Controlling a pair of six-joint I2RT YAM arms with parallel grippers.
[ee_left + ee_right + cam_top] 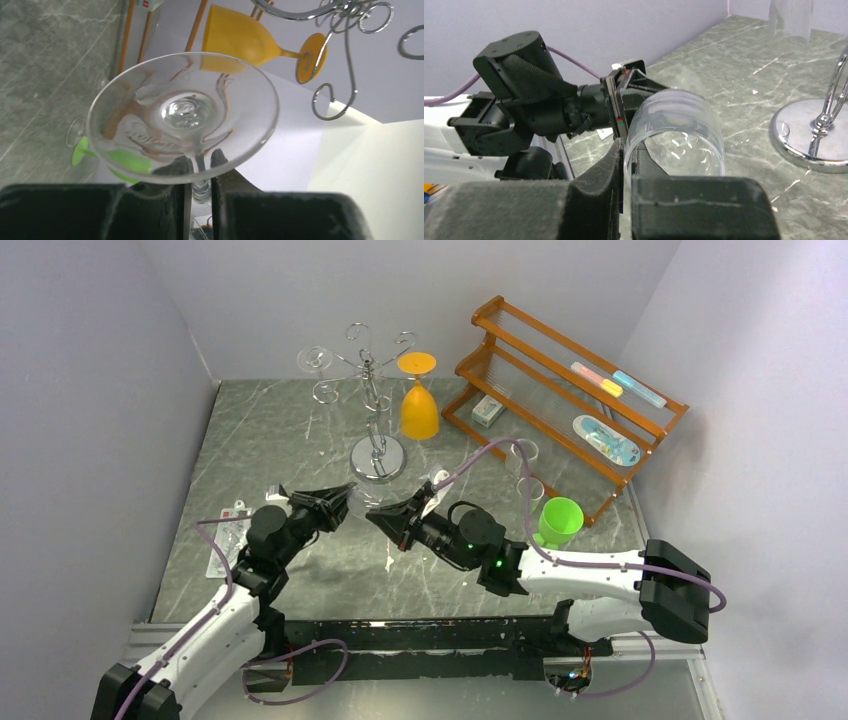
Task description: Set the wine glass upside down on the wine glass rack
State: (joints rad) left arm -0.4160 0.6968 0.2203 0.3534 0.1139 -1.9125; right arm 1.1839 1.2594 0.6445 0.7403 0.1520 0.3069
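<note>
Clear wine glass (182, 112): smooth, round flat foot, thin stem, cylindrical bowl. It lies on its side above the grey veined surface (300, 420), near the rack but apart from it. The left fingers (235, 185) are clamped on the stem and the right fingers (599, 175) pinch the bowl rim. Chrome wine glass rack (378, 456): wire scrolls, mirrored round base, opaque orange goblet (419, 405) hanging inverted. Wooden slatted shelf (545, 405): packets, print too small to read.

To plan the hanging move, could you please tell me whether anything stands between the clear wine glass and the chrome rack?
Nothing visible does. The wine glass, its stem in the left hand and its rim in the right hand, faces the wine glass rack across bare table. An orange glass fills one rack arm.
</note>
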